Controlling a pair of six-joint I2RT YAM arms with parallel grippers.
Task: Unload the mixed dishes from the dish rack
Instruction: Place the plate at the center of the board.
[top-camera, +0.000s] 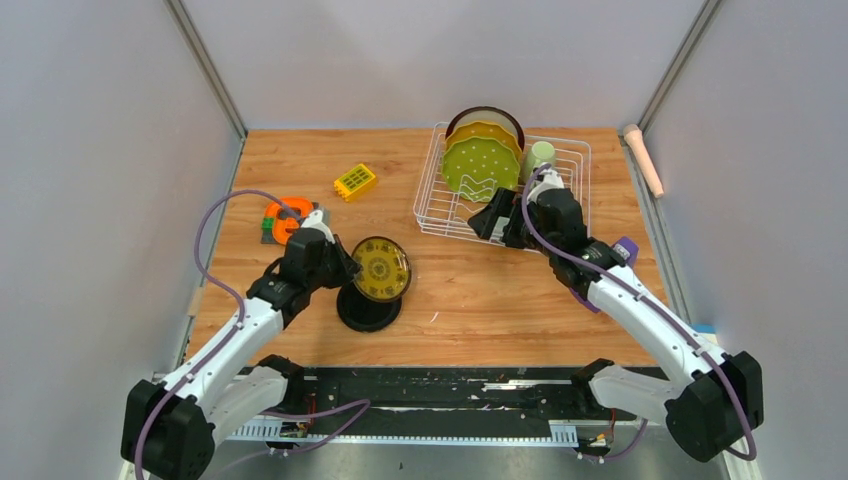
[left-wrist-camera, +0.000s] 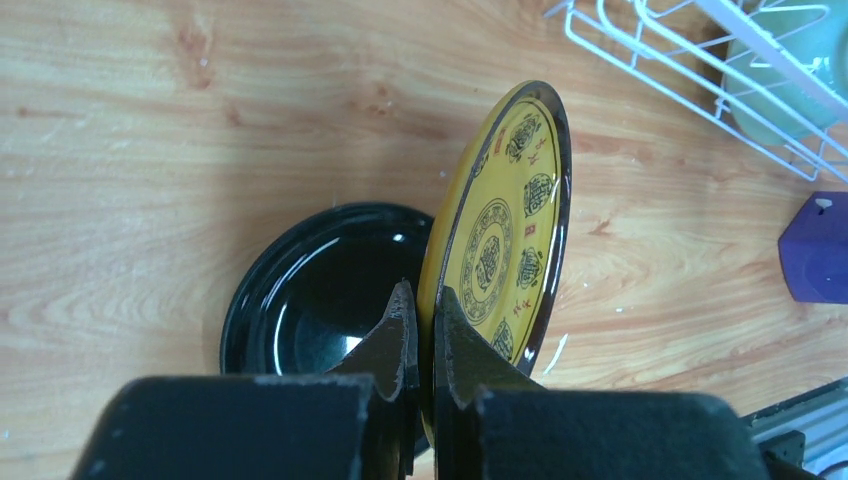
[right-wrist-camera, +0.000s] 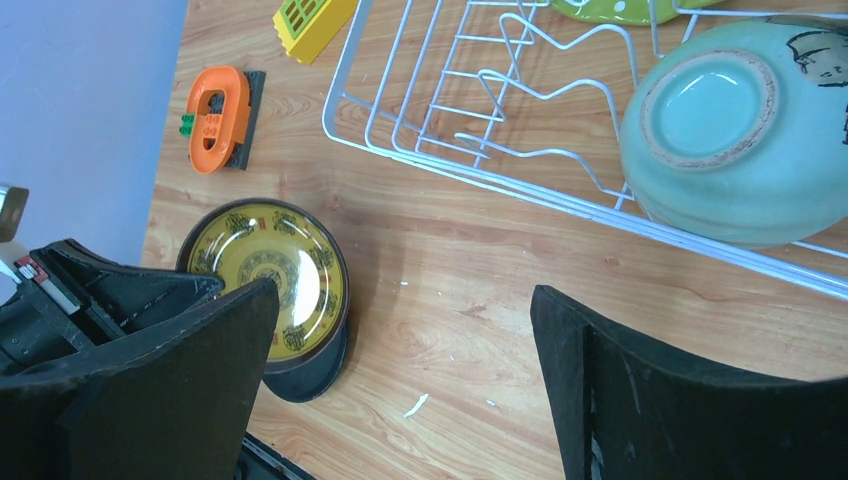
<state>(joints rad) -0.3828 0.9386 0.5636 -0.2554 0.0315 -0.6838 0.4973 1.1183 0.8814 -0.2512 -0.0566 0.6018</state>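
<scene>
My left gripper (left-wrist-camera: 420, 300) is shut on the rim of the small black yellow-patterned plate (left-wrist-camera: 505, 220), which it holds tilted on edge just above a black dish (left-wrist-camera: 310, 290) lying on the table. From above, that plate (top-camera: 381, 268) stands left of centre, over the black dish (top-camera: 368, 310). The dish rack (top-camera: 440, 190) at the back right holds a maroon-rimmed plate (top-camera: 484, 113), a yellow plate (top-camera: 482, 132), a green dotted plate (top-camera: 480, 165) and a light green mug (top-camera: 540, 155). A mint bowl (right-wrist-camera: 725, 130) lies on its side in the rack. At the rack's front edge, my right gripper (right-wrist-camera: 400, 300) is open and empty.
A yellow toy block (top-camera: 355, 181) and an orange ring-shaped thing (top-camera: 285, 218) lie at the back left of the wooden table. A pink cylinder (top-camera: 645, 160) lies along the right wall. Grey walls close in the table on three sides.
</scene>
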